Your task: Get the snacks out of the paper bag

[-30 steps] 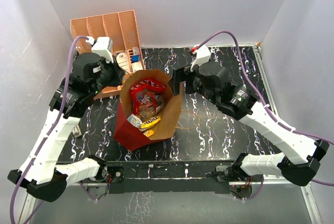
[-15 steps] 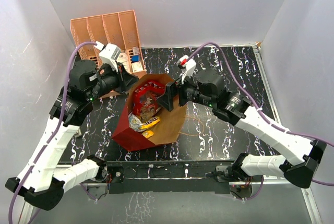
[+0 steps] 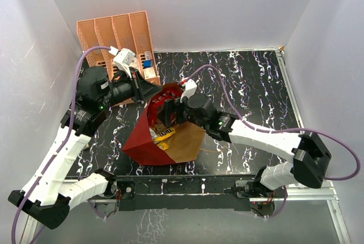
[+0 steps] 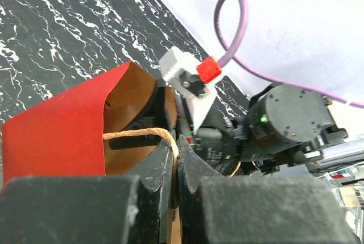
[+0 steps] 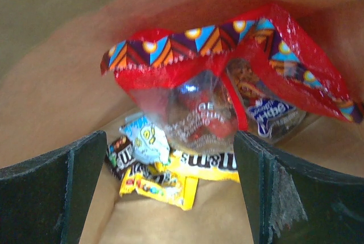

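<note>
The paper bag (image 3: 136, 141), dark red outside and brown inside, lies tilted at the table's middle with its mouth facing up and right. My left gripper (image 3: 149, 89) is shut on the bag's tan handle (image 4: 131, 134) at the rim, jaws pinched together on the cord (image 4: 175, 152). My right gripper (image 5: 170, 198) is open inside the bag's mouth, holding nothing. Just ahead of it lie the snacks: a large red-and-clear sweets bag (image 5: 210, 85), yellow packets (image 5: 165, 187), a silver-blue packet (image 5: 145, 139) and a brown one (image 5: 116, 153). From above, a yellow packet (image 3: 164, 134) shows.
A peach slotted file rack (image 3: 116, 33) stands at the back left, with small boxes (image 3: 145, 62) at its near end, close behind my left wrist. The black marbled table (image 3: 250, 85) stretches to the right. White walls close in the sides and back.
My right arm has swung left and pushed its open gripper into the bag's mouth. My left gripper, still shut on the handle, has moved right and pulled the rim, tilting the bag.
</note>
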